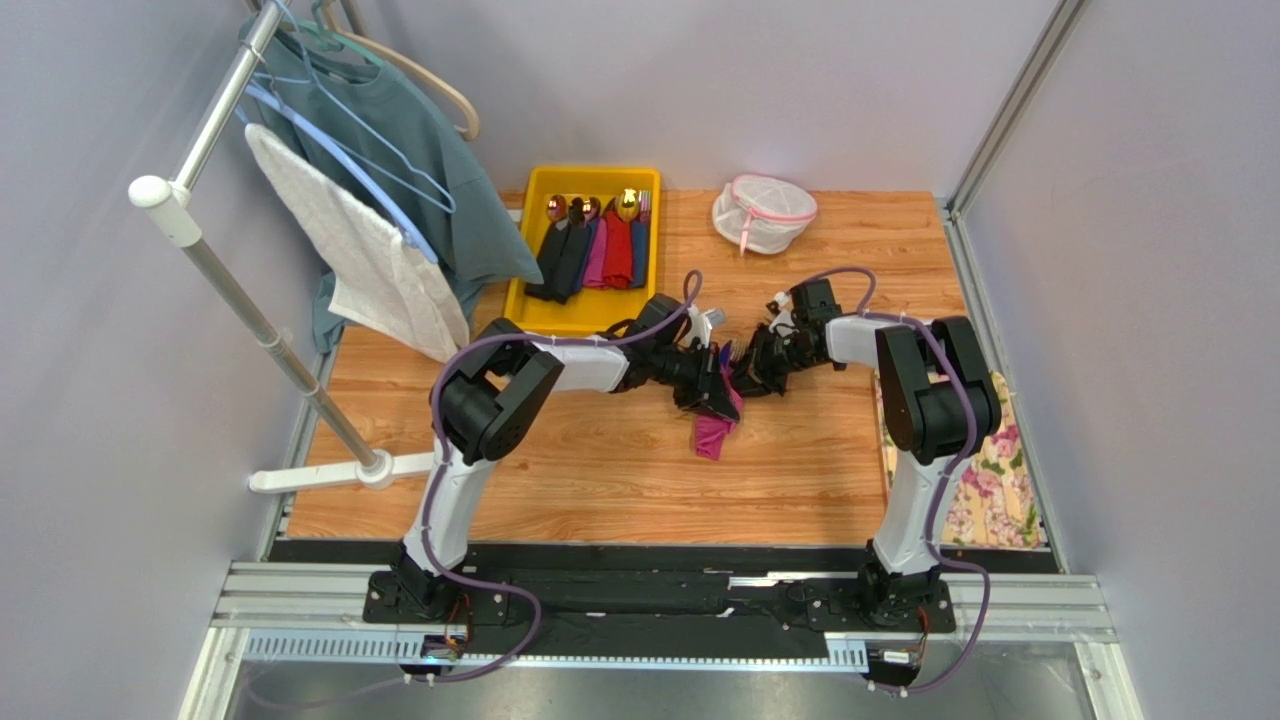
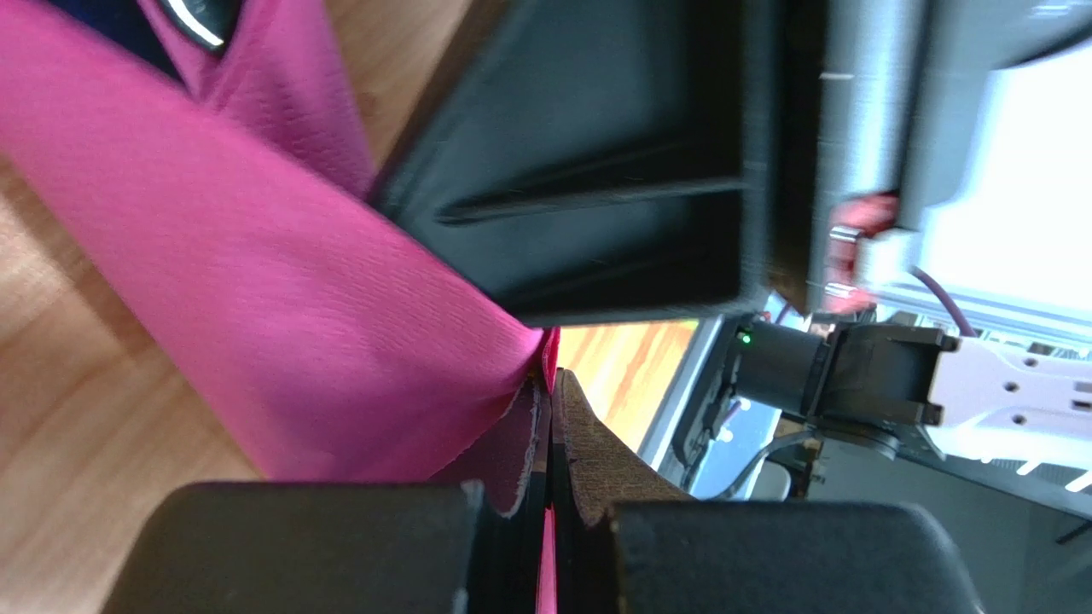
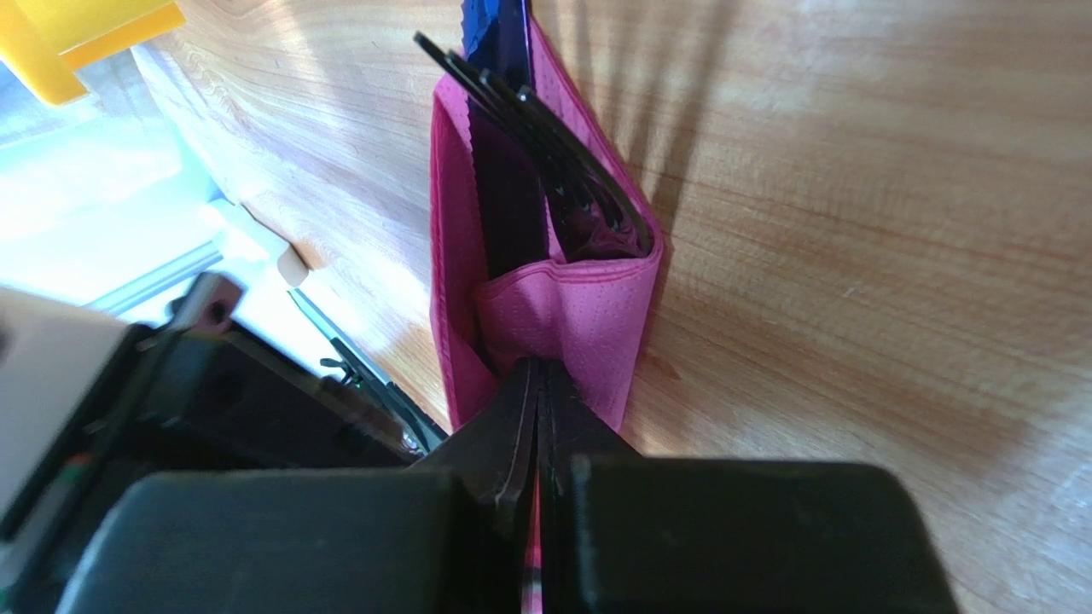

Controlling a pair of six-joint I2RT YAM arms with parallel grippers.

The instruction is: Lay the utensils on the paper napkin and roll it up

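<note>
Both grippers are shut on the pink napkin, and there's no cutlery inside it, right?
Not empty: the right wrist view shows the utensils lying in the fold of the paper napkin, tines poking out. The left gripper and right gripper are both shut on it.

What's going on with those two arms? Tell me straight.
Both arms meet over the middle of the wooden table. The left tool and the right tool are each shut on the magenta paper napkin. The napkin is folded around the dark utensils, and fork tines and a blue piece stick out of one end. The wrap looks loose, not yet a neat roll. A yellow tray of other cutlery sits at the back, untouched.
</note>
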